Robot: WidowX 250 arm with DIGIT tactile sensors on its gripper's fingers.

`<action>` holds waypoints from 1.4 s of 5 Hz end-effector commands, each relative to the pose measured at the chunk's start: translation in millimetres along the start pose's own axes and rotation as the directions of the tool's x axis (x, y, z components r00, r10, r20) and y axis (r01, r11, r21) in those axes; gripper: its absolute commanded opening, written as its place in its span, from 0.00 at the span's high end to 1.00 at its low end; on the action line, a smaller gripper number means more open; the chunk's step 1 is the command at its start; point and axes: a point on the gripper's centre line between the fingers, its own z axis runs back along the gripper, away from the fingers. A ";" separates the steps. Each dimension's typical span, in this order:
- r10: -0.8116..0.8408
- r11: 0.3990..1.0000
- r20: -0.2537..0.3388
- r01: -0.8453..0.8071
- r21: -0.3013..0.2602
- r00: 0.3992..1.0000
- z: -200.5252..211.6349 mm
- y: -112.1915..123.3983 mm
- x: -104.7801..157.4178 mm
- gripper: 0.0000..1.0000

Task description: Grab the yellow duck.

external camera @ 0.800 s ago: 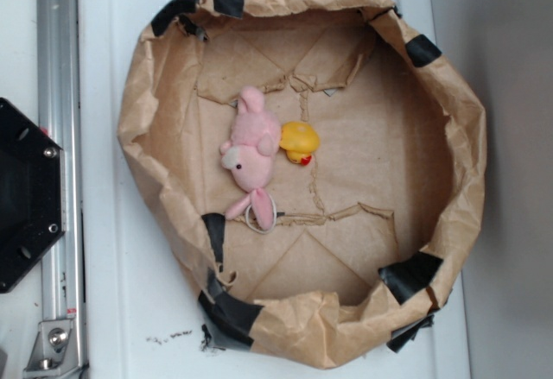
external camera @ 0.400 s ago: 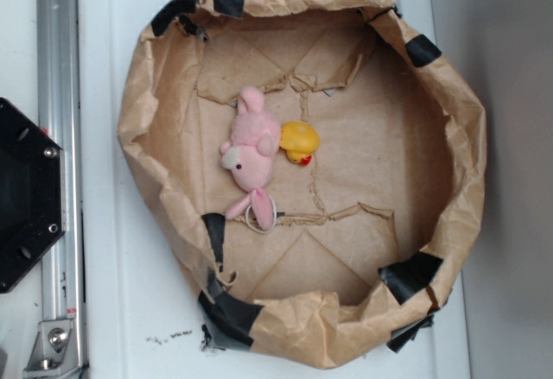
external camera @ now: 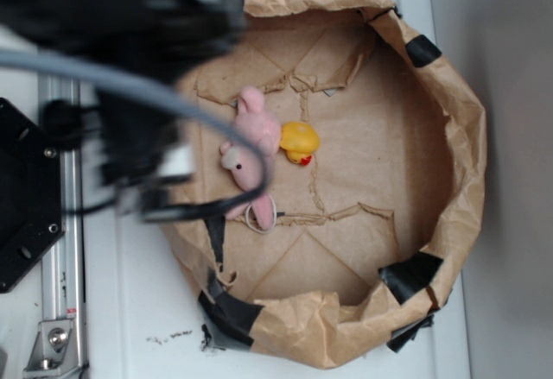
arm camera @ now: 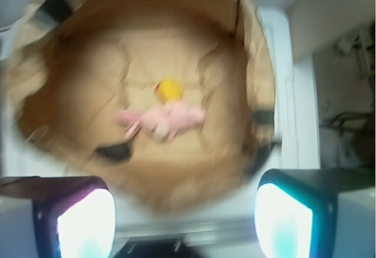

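Fingers [arm camera: 82,223] on the gripper [arm camera: 185,223] are spread wide apart with nothing between them, you can see both pads glowing pale at the bottom of the wrist view, one on each side, with the whole bowl [arm camera: 258,64] sitting in the gap beyond them. That view is pretty smeared though, so only the big shapes come through.

Using the bowl [external camera: 467,137] as the reference: it's a big crumpled brown paper thing with black tape patches around the rim, sitting on a white table [external camera: 130,310]. The duck [external camera: 299,142] is down on the bowl's floor, roughly in the middle, a bit toward the left half. It's right up against the pink plush [external camera: 251,150], touching its right side, with the little red beak pointing toward the near wall. The plush lies stretched out lengthwise, and a small ring [external camera: 261,215] rests at its lower end. In the wrist view the duck [arm camera: 169,89] shows as a yellow blob just above the plush [arm camera: 167,119].

The arm [external camera: 130,77] is a dark blurry mass over the bowl's upper left rim in the exterior view, with a grey cable [external camera: 173,103] looping across in front of the plush. It's up high, well apart from the duck. A metal rail [external camera: 60,293] runs along left of the bowl.
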 end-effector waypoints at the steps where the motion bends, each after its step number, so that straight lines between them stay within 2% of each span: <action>1: -0.153 0.988 0.067 0.153 -0.004 0.986 -86.1 -7.8 63.6 0.00; 2: -0.210 0.977 0.122 0.214 -0.017 0.970 -109.9 -22.8 58.9 0.00; 5: -0.210 0.977 0.122 0.214 -0.017 0.970 -109.9 -22.8 58.9 0.00; 6: -0.211 0.977 0.084 0.213 -0.014 0.974 -127.6 -11.0 60.5 0.00; 7: -0.190 0.981 0.072 0.191 -0.015 0.979 -140.0 -2.8 63.7 0.00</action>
